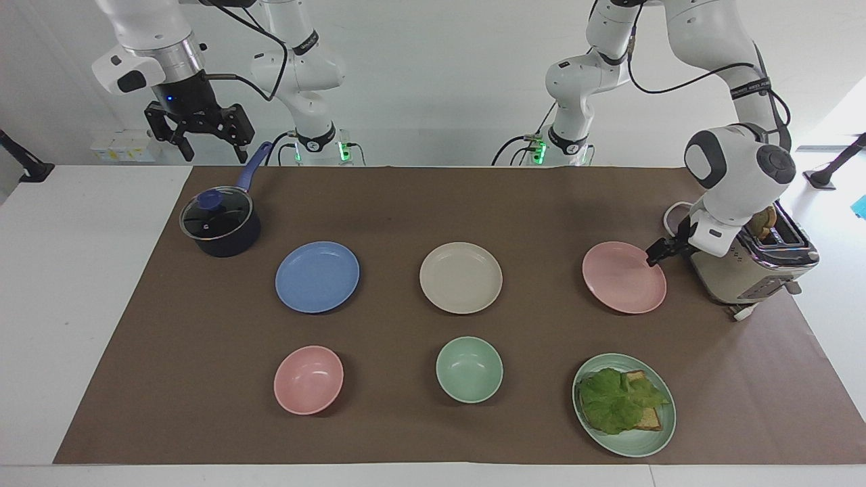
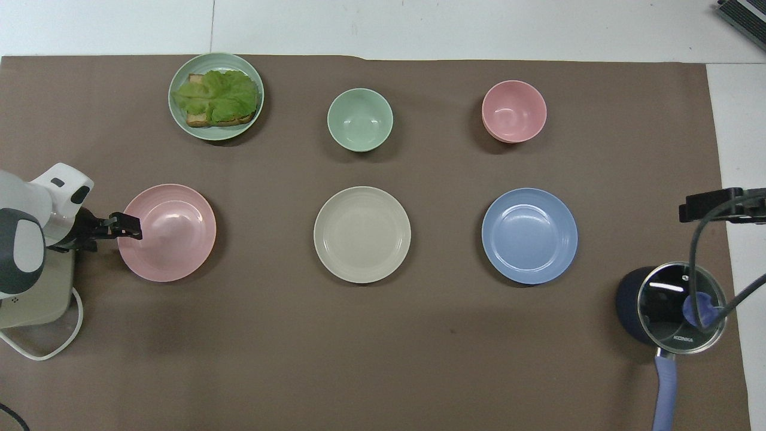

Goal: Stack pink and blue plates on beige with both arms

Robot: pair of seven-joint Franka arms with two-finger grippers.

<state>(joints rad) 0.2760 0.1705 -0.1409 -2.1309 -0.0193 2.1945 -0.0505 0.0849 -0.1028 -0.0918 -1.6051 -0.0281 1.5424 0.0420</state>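
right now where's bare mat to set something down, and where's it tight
Bare brown paper mat spans the robots' edge, bordered by the round blue, beige and pink glossy plates. Tight by the boxy beige toaster, where the open left gripper sits at the pink plate's rim.

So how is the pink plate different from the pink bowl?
The pink plate is wide and shallow; the pink bowl is smaller and deeper. The plate lies nearer the robots, beside the toaster; the bowl lies farther away. The left gripper is at the plate's rim; nothing is near the bowl. Both are pale pink, round and empty.
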